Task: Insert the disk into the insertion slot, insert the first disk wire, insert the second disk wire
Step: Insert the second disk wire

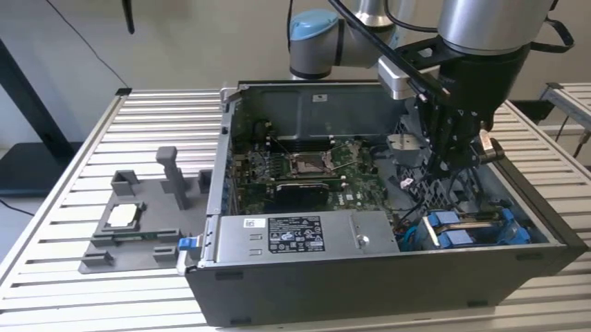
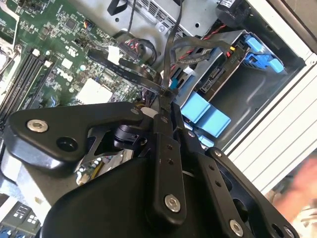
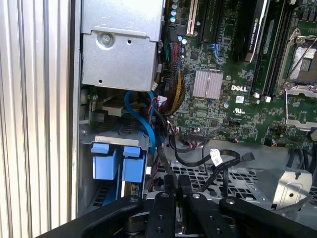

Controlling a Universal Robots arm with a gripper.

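Note:
The disk lies in the insertion slot at the case's front corner on the exterior view's right, its blue carrier tabs showing. Both wrist views show those blue tabs. My gripper reaches down into the case just behind the slot. Its fingers are shut on a thin black disk wire, pinched at the fingertips. In the first wrist view the gripper hangs over the perforated case floor beside the slot, with the black wire rising from it.
The open computer case stands on a slatted table. Inside are a green motherboard, a grey power supply box and cable bundles. A blue cable runs toward the slot. A grey fixture sits outside.

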